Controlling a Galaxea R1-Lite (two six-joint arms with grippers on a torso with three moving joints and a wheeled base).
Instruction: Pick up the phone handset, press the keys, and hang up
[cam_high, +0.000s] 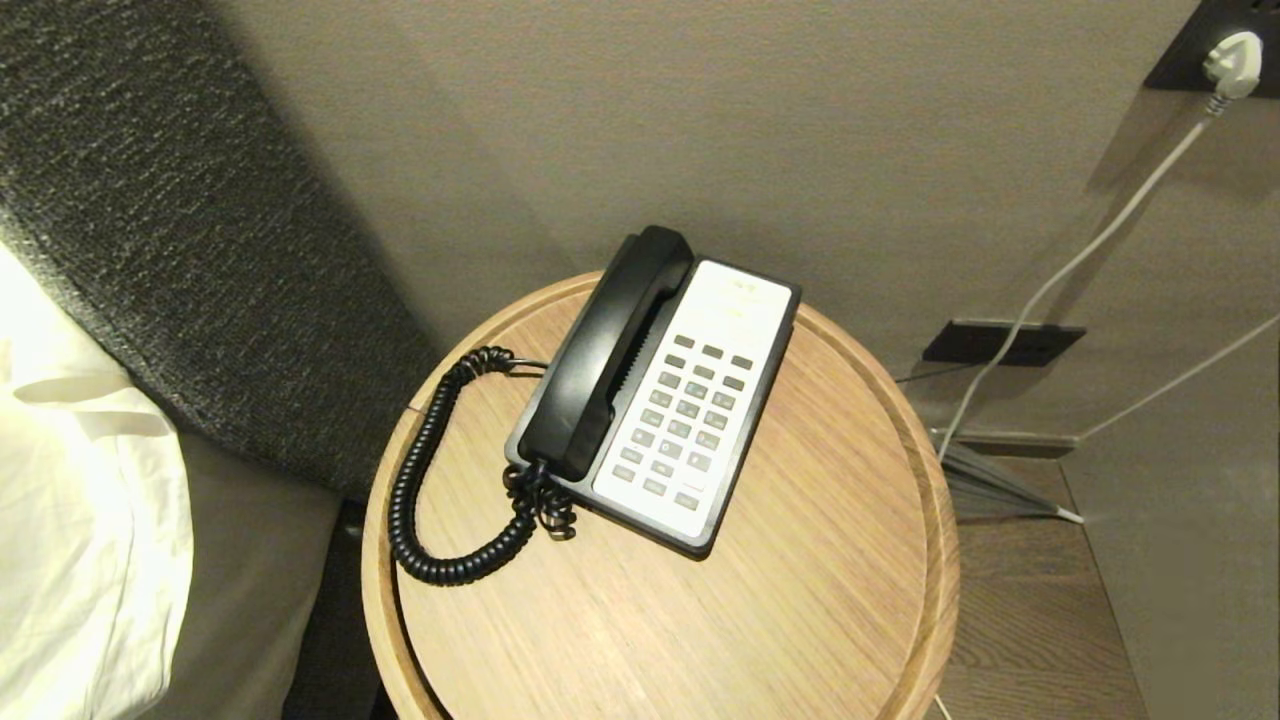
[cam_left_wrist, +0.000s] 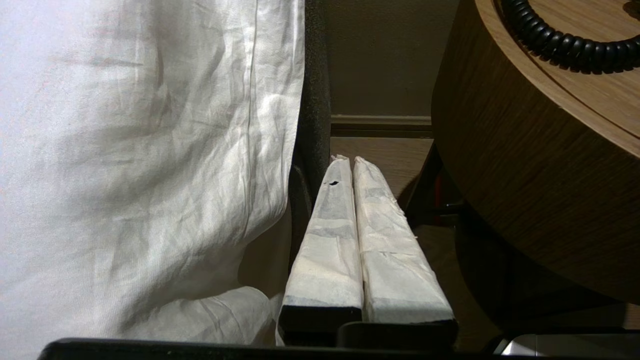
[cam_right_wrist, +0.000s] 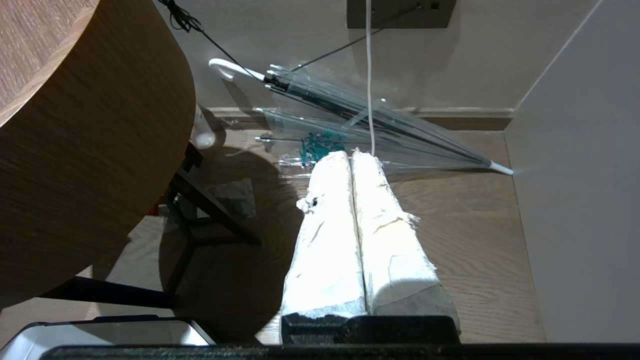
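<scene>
1. The handset (cam_high: 606, 354) lay cradled on the phone (cam_high: 660, 400), left of the keys (cam_high: 685, 418), on the round table (cam_high: 800, 600)
2. My left claw (cam_left_wrist: 350, 160) hung pressed together beside the sheet (cam_left_wrist: 140, 165)
3. My right claw (cam_right_wrist: 351, 156) sat pressed together above the floor (cam_right_wrist: 475, 235)

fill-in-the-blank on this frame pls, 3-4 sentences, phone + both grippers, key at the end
1. The long black plastic phone handset rests on the black-and-white phone base, on the ____ side of the grey keys in the head view.
2. The black coiled cord lies on the round ____ table.
3. The left gripper, beside the white bedsheet, has its fingers ____.
4. The right gripper points at a folded transparent ____ on the floor.

Missing words: left; wooden; shut; umbrella
</scene>
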